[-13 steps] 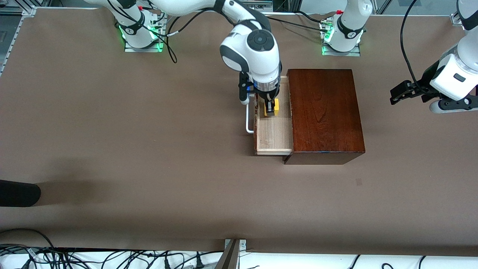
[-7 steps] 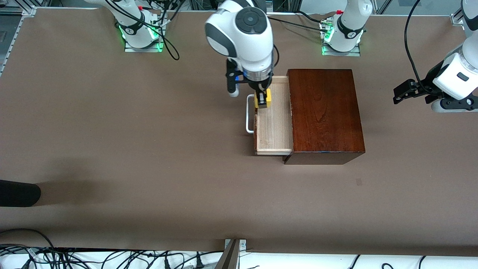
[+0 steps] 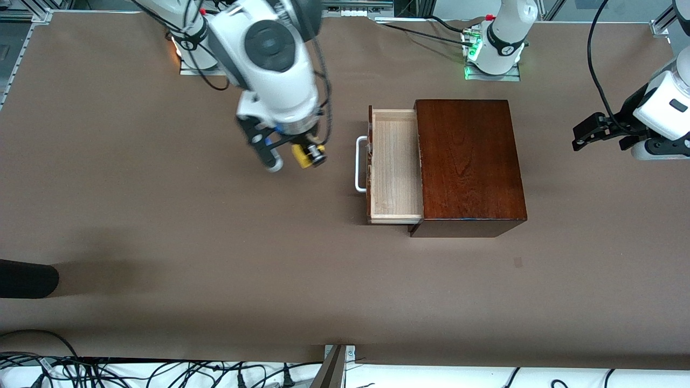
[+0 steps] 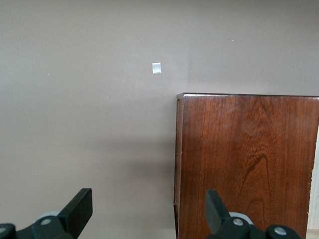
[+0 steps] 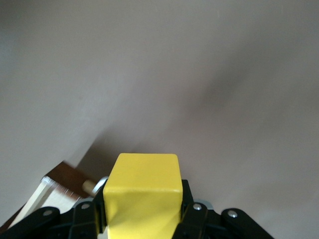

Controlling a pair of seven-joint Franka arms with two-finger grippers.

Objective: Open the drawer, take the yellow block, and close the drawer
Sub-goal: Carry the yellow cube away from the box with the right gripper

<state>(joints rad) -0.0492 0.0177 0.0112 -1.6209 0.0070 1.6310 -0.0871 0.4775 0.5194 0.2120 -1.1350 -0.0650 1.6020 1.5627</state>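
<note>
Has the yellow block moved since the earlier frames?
Yes. Held in the right hand, the yellow block has left the open drawer and now hangs over bare table toward the right arm's end.

Two white arms with glossy rounded casings and dark grey joint bands. Right arm: a round dark grey cap sits on its large wrist housing, with black cables looping alongside. Left arm: white casing with a small dark rectangular mark, and a black cable arcing above it. Bases glow green at the foot, each with a small red fitting. Right gripper and left gripper: black bodies; silver screw heads show on the finger mounts in both wrist views.
</note>
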